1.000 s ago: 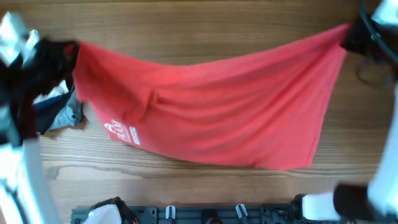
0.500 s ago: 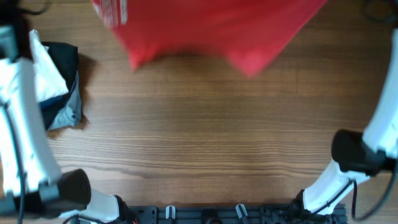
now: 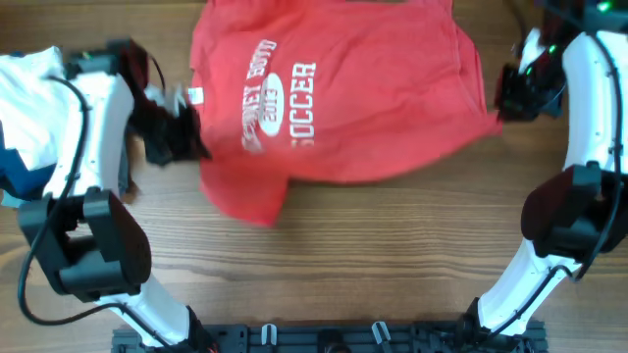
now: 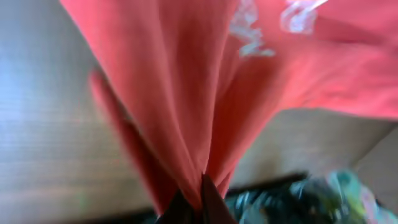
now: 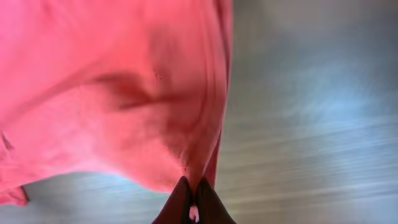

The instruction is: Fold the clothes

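Red cotton fills both wrist cams. The left gripper (image 4: 191, 202) has its fingertips pinched together on a bunched edge of the red T-shirt (image 4: 205, 93). The right gripper (image 5: 191, 200) is clamped on another edge the same way, with cloth fanning out from the pinch.

From overhead, the shirt is stretched between the two arms over the far half of the wooden table (image 3: 392, 265). It's chest side up with the white lettering (image 3: 280, 98) readable, and one corner sticks out toward the near side. Can't tell how much of it rests on the wood versus hanging.

My worry is that both pinches look like thin bites of fabric. A quick tug, or the arms pulling apart too hard, could pop an edge loose and drop the whole thing in a heap. Lowering it unevenly would lay it down crooked and wrinkled, which wrecks the fold. The pile of folded garments (image 3: 25, 108) at the far left also sits just beside the left arm, so a wide swing could knock it.
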`<state>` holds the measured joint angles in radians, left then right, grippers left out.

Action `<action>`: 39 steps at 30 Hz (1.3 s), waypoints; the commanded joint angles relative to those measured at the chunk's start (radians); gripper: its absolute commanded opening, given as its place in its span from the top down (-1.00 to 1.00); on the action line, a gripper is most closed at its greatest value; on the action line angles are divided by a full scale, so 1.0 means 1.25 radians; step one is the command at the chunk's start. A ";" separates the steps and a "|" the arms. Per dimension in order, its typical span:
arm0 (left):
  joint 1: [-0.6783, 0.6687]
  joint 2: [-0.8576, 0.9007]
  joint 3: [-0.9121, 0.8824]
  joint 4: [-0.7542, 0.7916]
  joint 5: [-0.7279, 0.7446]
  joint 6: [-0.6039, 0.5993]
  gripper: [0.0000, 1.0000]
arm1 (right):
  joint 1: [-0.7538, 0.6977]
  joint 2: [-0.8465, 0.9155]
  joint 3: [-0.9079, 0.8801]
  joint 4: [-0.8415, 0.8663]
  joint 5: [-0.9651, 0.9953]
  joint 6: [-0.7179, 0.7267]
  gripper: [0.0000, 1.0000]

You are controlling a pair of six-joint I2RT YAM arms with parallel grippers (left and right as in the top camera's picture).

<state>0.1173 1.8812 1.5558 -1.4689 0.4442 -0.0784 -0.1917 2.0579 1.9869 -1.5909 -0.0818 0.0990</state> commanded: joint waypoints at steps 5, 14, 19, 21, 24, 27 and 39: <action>0.015 -0.119 -0.351 0.117 -0.016 0.011 0.92 | -0.078 -0.106 -0.256 0.062 0.000 0.034 0.91; 0.136 -0.468 -0.512 0.200 -0.045 -0.094 0.92 | -0.208 -0.346 -0.494 0.153 0.000 0.027 0.92; 0.194 -0.602 -0.512 0.220 -0.029 -0.121 0.92 | -0.209 -0.388 -0.520 0.180 -0.029 0.020 0.92; 0.190 -0.617 -0.512 0.270 -0.020 -0.121 0.92 | -0.199 -0.387 -0.520 0.212 -0.071 0.003 0.91; 0.179 -0.602 -0.512 0.353 -0.018 -0.154 0.92 | -0.166 -0.387 -0.520 0.262 -0.083 -0.016 0.92; 0.176 -0.567 -0.512 0.431 -0.014 -0.197 0.92 | -0.125 -0.382 -0.522 0.312 -0.082 -0.016 0.92; 0.161 -0.302 -0.512 0.811 0.052 -0.238 0.92 | -0.099 -0.250 -0.522 0.496 -0.073 0.049 0.92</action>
<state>0.3382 1.4204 0.9169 -0.5358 0.4736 -0.3443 -0.3172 1.6859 1.3354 -1.0004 -0.1761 0.1375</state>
